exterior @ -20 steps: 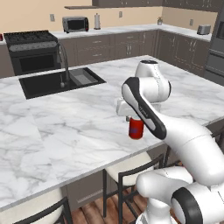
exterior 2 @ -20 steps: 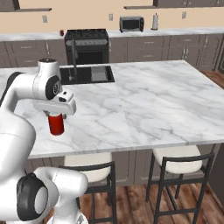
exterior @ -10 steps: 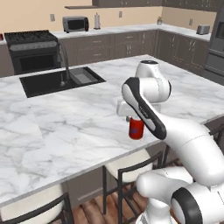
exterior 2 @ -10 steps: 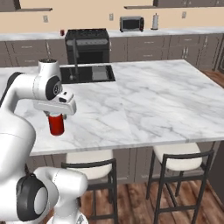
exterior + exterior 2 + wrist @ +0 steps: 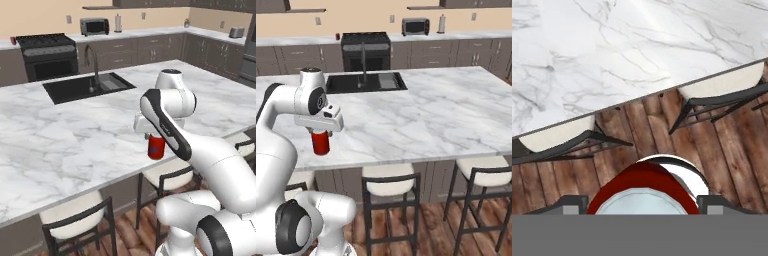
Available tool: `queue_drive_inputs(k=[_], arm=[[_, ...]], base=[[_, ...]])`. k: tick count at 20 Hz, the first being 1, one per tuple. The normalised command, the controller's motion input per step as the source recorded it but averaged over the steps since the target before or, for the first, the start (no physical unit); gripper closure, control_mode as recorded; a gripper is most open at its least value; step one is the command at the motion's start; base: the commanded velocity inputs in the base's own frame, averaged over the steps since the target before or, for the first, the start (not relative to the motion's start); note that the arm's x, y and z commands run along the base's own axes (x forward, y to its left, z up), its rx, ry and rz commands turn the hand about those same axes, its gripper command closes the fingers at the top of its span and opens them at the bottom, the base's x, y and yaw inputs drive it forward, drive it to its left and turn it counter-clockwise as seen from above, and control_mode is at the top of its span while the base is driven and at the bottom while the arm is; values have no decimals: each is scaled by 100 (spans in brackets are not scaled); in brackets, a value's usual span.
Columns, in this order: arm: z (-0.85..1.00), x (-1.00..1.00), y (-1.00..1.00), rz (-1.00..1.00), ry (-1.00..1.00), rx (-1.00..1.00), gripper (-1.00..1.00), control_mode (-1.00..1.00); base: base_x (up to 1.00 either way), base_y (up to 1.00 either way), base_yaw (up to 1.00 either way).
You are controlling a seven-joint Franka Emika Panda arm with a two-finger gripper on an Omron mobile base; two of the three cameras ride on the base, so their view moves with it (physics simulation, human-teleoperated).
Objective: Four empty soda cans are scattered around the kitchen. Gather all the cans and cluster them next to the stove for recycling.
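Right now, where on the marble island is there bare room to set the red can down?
The white grey-veined marble island lies bare right of the black sink basin out to its far end, and across the front strip left of the red soda can held in the gripper. It is crowded only around the sink and its faucet.

Red can (image 5: 156,147) with a silver top. White counter (image 5: 60,135) veined in grey. Black sink (image 5: 85,86) at 11 o'clock of the can in the left base view, with a dark tap (image 5: 92,62). Black stove (image 5: 366,47) at 12 o'clock in the right base view. Dark brown cabinets (image 5: 456,54), beige wall (image 5: 366,12). Cream stool seats (image 5: 390,172) on black frames over brown plank floor (image 5: 642,125). Silver microwave (image 5: 415,26).
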Motion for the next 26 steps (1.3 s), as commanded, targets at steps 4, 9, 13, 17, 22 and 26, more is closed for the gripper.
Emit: queue_drive_inputs(k=[4, 9, 13, 17, 22, 26], arm=[[0, 0, 0, 0, 0, 0, 100, 100], [0, 0, 0, 0, 0, 0, 100, 100], [0, 0, 0, 0, 0, 0, 100, 100], [0, 0, 0, 0, 0, 0, 100, 100], [0, 0, 0, 0, 0, 0, 100, 100], [0, 0, 0, 0, 0, 0, 100, 100]], base=[[-33, 78, -3], [-33, 85, -3], [-32, 95, -2], [-32, 97, -1], [-23, 99, -2], [-18, 100, -2]])
